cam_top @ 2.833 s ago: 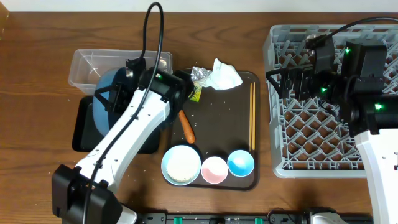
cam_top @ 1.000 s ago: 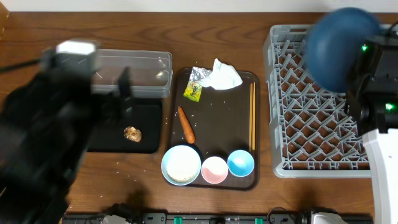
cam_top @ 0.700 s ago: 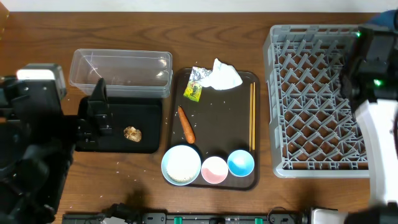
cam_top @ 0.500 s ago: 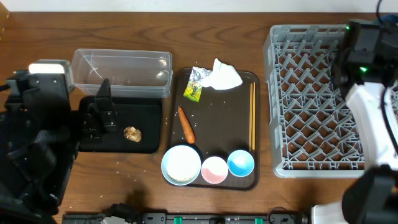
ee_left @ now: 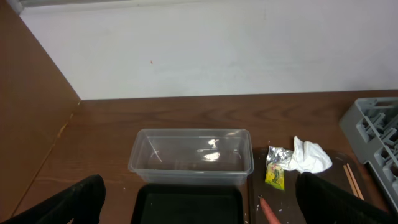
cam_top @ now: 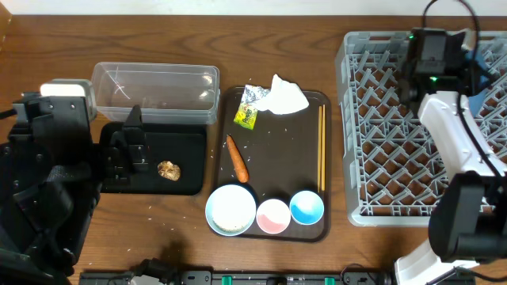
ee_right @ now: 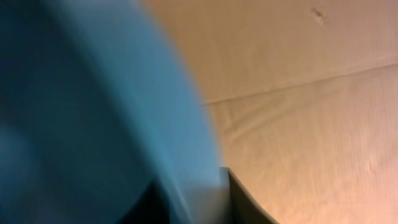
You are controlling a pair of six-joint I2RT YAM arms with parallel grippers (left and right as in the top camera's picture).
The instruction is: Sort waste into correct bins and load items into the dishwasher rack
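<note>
The dark blue dish (ee_right: 93, 112) fills the left of the right wrist view, blurred, its rim between the fingers of my right gripper (ee_right: 199, 199); their pressure on it does not show. From overhead the dish (cam_top: 482, 79) peeks out at the far right of the grey rack (cam_top: 396, 158). My left gripper (ee_left: 202, 208) hangs open above the black tray (cam_top: 190, 142), which holds a brown lump (cam_top: 167, 169). The clear tub (cam_top: 154, 91) stands behind it. The carrot (cam_top: 238, 158), wrapper (cam_top: 246, 116), tissue (cam_top: 287, 96), chopsticks (cam_top: 322, 146), bowl (cam_top: 230, 210), pink cup (cam_top: 273, 216) and blue cup (cam_top: 306, 207) lie on the brown tray (cam_top: 277, 150).
White rice grains are scattered over the brown tray and on the table near the black tray. My left arm's bulk covers the table's left side. A pale wall stands behind the table in the left wrist view.
My right arm has swung the dish down to the rack's far right side. The left arm has drawn back to the left and settled, its gripper now open.
</note>
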